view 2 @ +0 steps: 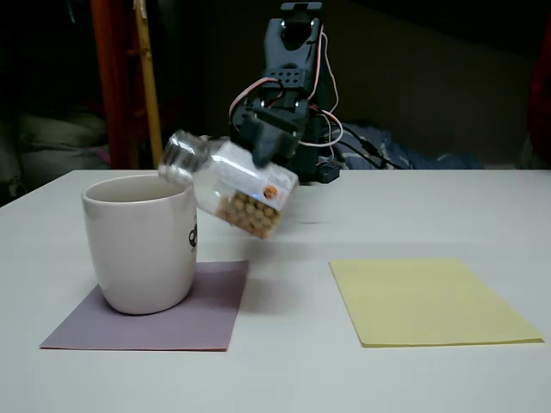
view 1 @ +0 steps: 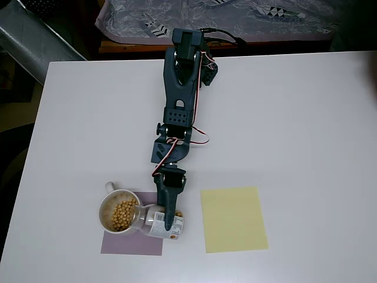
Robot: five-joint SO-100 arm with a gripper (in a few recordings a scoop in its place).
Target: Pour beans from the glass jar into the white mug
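Note:
The white mug [view 1: 112, 213] [view 2: 142, 245] stands on a purple mat [view 1: 132, 242] [view 2: 155, 311]; in the overhead view tan beans [view 1: 123, 215] lie inside it. My gripper [view 1: 169, 219] [view 2: 263, 155] is shut on the glass jar [view 1: 158, 220] [view 2: 231, 185]. The jar is lifted and tilted, its mouth over the mug's right rim. More beans [view 2: 248, 213] rest in the jar's lower end, away from the mouth.
A yellow paper sheet [view 1: 233, 219] [view 2: 430, 299] lies on the white table [view 1: 306, 118] [view 2: 413, 206] to the right of the mat. The arm's base [view 1: 189, 53] stands at the table's far edge. Patterned fabric [view 1: 235, 17] lies beyond the table.

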